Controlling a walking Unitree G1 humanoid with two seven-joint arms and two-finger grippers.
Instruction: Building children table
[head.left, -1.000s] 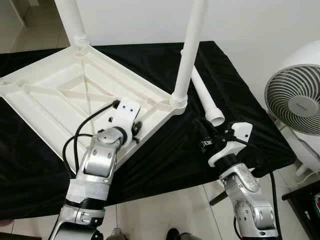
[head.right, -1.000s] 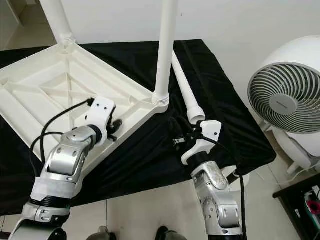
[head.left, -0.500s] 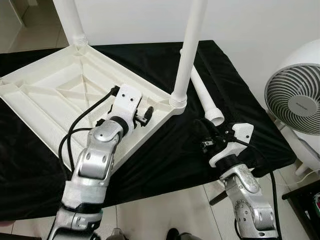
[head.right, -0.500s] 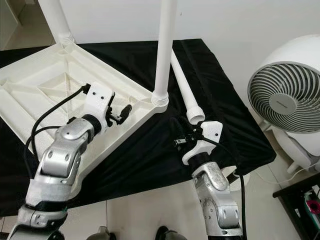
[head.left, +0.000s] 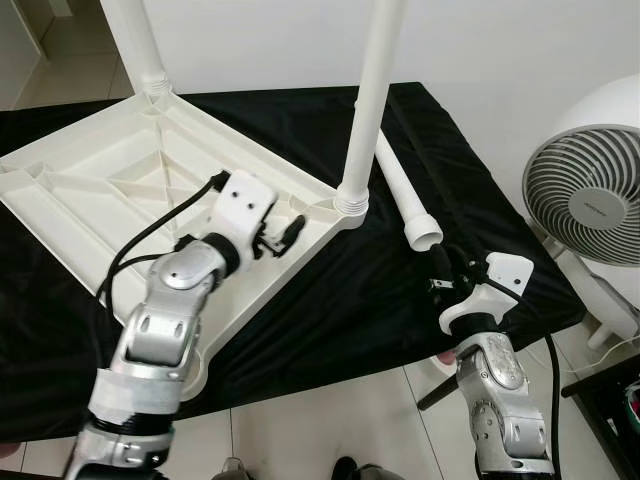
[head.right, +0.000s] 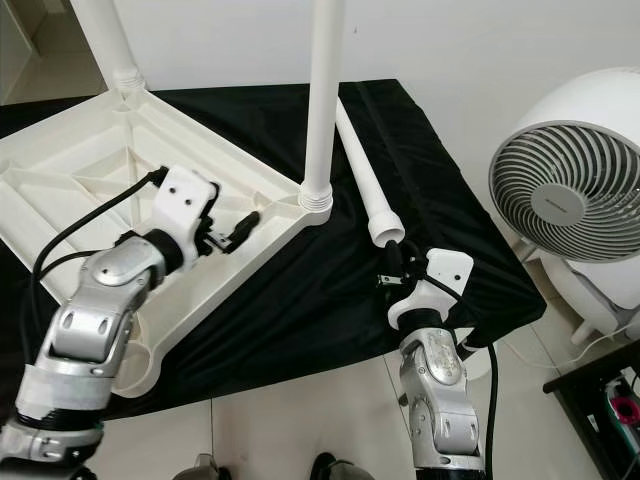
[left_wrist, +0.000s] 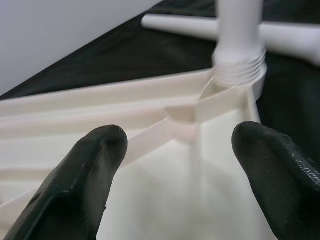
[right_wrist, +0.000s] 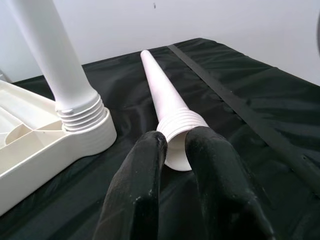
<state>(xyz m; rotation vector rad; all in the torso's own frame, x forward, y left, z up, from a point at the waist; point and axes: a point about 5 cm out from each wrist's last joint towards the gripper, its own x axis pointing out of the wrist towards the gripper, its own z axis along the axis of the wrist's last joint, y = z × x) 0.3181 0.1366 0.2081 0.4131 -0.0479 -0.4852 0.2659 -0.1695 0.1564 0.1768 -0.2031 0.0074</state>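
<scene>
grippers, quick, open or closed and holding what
Left gripper: open, empty, over the tabletop.
Right gripper: slightly open, empty, just short of the loose leg.

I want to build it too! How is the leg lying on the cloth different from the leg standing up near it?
The lying leg rests flat on the black cloth, loose; the standing leg is upright, screwed into the tabletop's corner. The lying leg's ribbed open end shows, just ahead of the right hand; the standing leg's end sits in its socket. Both are white, tapered, with ribbed ends.

Glossy plastic tabletop (head.left: 120, 180), slightly shiny cloth (head.left: 340, 300)
</scene>
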